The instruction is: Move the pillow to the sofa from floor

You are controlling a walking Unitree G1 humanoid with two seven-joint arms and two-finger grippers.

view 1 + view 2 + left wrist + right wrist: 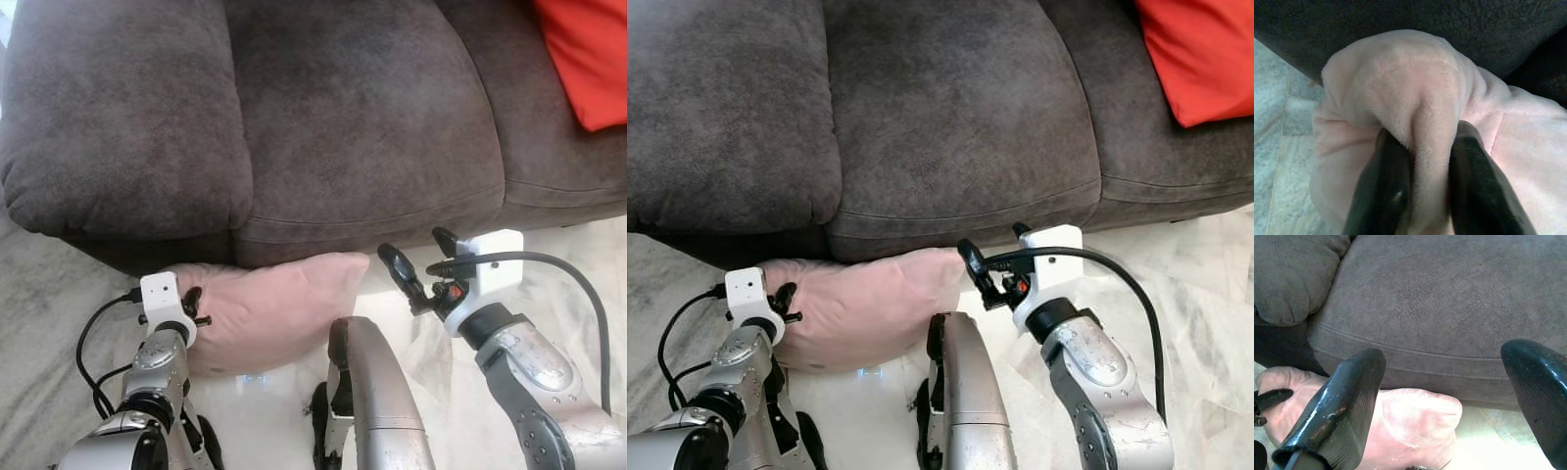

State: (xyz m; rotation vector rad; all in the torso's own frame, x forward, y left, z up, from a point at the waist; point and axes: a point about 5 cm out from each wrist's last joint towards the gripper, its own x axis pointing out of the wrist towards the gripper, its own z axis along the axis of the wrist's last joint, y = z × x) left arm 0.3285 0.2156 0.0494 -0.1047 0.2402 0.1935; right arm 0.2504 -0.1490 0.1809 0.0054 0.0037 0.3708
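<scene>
A pale pink pillow lies on the floor against the front of the dark brown sofa. My left gripper is at the pillow's left end, and in the left wrist view its two black fingers pinch a fold of the pink fabric between them. My right gripper hovers open just past the pillow's right corner, in front of the seat cushion's front edge. In the right wrist view its spread fingers frame the sofa seat with the pillow below.
An orange-red cushion lies on the sofa's right seat. The sofa's left arm bulges above my left gripper. Pale marbled floor stretches to the right. My silver leg stands between the arms.
</scene>
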